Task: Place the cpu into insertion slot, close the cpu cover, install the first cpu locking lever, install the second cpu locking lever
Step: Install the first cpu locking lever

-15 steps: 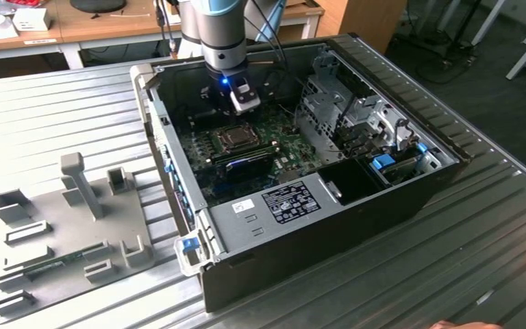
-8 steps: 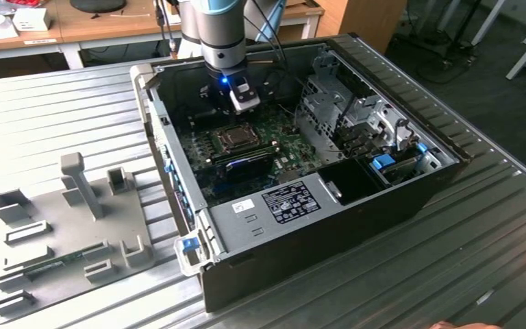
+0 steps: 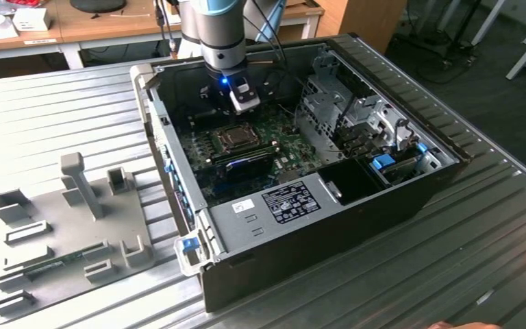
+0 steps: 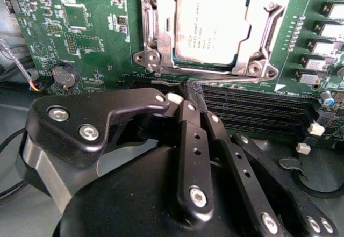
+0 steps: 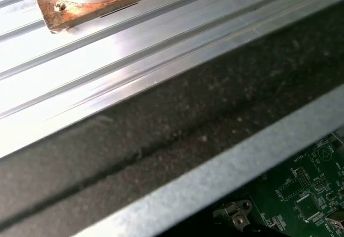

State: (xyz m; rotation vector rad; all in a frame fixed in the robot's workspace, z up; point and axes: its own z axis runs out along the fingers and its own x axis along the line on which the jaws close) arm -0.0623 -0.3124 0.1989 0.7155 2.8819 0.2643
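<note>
In the second wrist view the cpu (image 4: 212,27) lies flat in the insertion slot (image 3: 238,138) on the green board. The silver cpu cover (image 4: 264,16) is down around it, and the chip's grey top shows through its window. A thin metal locking lever (image 4: 226,76) runs along the socket's edge closest to my gripper (image 4: 194,93). The gripper's black fingers (image 4: 192,140) are shut together with nothing between them, and their tips sit just beside that lever. In the exterior view the gripper (image 3: 242,103) hangs inside the open computer case, just behind the socket.
Long black memory slots (image 4: 258,113) lie beside the fingertips, and a coin battery (image 4: 64,76) sits on the board. The case walls (image 3: 162,137) and the drive cage (image 3: 355,113) hem in the board. A grey fixture plate (image 3: 71,226) lies on the ribbed table at the exterior view's left.
</note>
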